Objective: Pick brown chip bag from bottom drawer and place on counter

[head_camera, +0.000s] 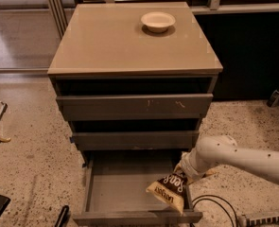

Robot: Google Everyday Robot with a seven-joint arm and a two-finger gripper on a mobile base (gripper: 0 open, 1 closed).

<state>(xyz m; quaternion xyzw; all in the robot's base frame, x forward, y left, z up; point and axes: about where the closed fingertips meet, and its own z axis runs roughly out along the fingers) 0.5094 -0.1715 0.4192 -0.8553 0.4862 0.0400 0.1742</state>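
Note:
The brown chip bag hangs tilted from my gripper, which is shut on its upper end, above the right side of the open bottom drawer. The bag is lifted clear of the drawer floor, over its right wall. My white arm reaches in from the right. The beige counter tops the grey cabinet above.
A cream bowl sits at the counter's back right. The top drawer front and middle drawer front are shut above the gripper. A black cable lies on the speckled floor at the right.

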